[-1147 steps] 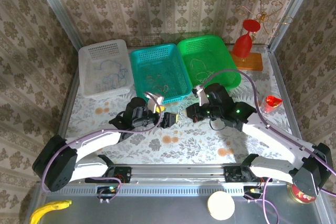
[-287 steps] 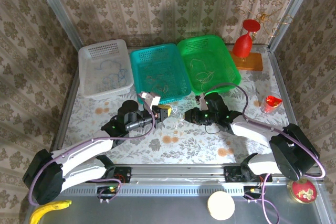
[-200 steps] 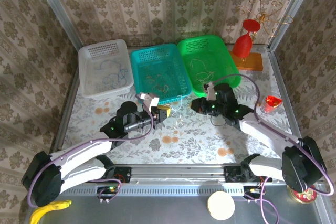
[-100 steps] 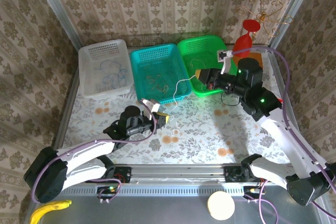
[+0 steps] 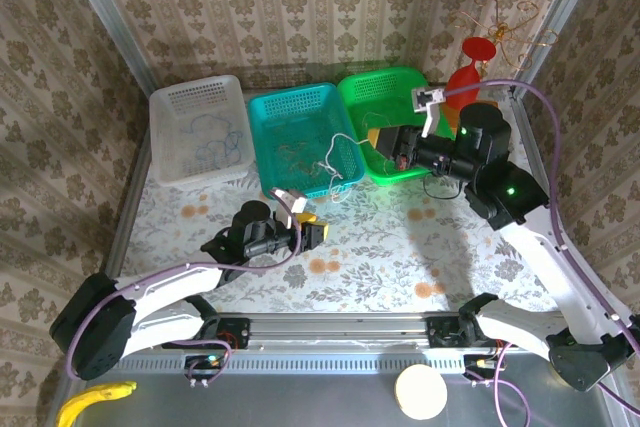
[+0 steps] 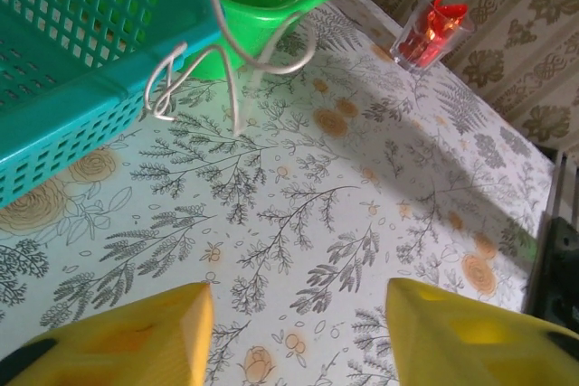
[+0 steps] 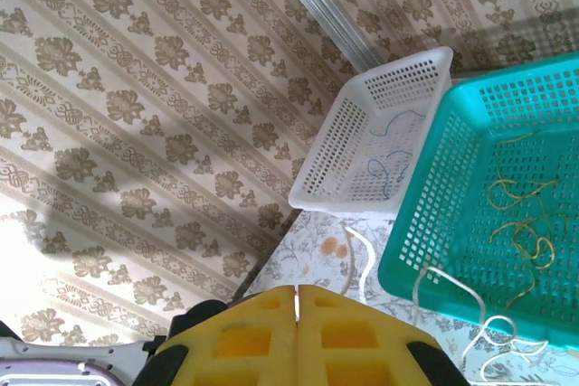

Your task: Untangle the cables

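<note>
Top view: the right gripper (image 5: 383,139) hovers over the green basket (image 5: 380,77), jaws pressed shut, w/ the white cable (image 5: 331,155) trailing from it. The cable drapes left and down across the near rim of the teal basket (image 5: 290,97) toward the table (image 5: 420,257). The left gripper (image 5: 312,231) sits low at centre-left, just near of the cable's lower end.

Left wrist view: the left gripper (image 6: 294,332) has its yellow fingers (image 6: 136,336) spread wide and nothing btwn them. The white cable (image 6: 237,88) dangles ahead, kinked and looped beside the teal basket (image 6: 81,97). It looks thin, light and floppy, and prob. swings or slips from a loose pinch. The best hold is likely the straight run below the knot, not the loops. Whether its tip touches the table is hard to tell.

Right wrist view: the right gripper (image 7: 297,314) shows its pads (image 7: 244,336) closed to a thin seam. The pinch point itself is hidden, so the grip on the cable is a judgement. The white cable (image 7: 434,270) curls below, and its lower loops are cut off at the frame edge. A blue cable (image 7: 384,146) lies in the white basket (image 7: 362,133).
</note>
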Available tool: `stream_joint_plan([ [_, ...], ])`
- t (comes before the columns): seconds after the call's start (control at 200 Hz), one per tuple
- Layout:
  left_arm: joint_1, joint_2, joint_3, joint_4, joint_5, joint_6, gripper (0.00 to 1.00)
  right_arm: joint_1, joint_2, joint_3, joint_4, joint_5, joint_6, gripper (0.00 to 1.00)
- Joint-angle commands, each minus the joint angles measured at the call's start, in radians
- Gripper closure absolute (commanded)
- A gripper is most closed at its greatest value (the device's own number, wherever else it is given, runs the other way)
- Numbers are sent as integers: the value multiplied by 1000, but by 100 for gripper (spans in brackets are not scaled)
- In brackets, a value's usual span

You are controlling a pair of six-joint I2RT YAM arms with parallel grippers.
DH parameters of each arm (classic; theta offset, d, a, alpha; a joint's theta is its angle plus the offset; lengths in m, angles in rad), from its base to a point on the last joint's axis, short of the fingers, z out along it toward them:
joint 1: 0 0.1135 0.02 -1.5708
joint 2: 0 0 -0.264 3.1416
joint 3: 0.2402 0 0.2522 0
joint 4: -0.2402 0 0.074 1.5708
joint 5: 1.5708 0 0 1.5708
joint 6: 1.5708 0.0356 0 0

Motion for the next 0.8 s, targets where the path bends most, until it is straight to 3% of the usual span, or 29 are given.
stream_joint_plan([
  [0.0, 8, -3, 7, 17, -9, 15, 39, 6, 2, 58, -24, -10, -31, 100],
  [0.335, 11, 24, -10, 0, -25, 36, 24, 6, 2, 124, -28, -45, -20, 100],
  [0.795, 11, 72, 13, 22, -35, 50, 18, 6, -1, 166, -23, -67, -4, 100],
])
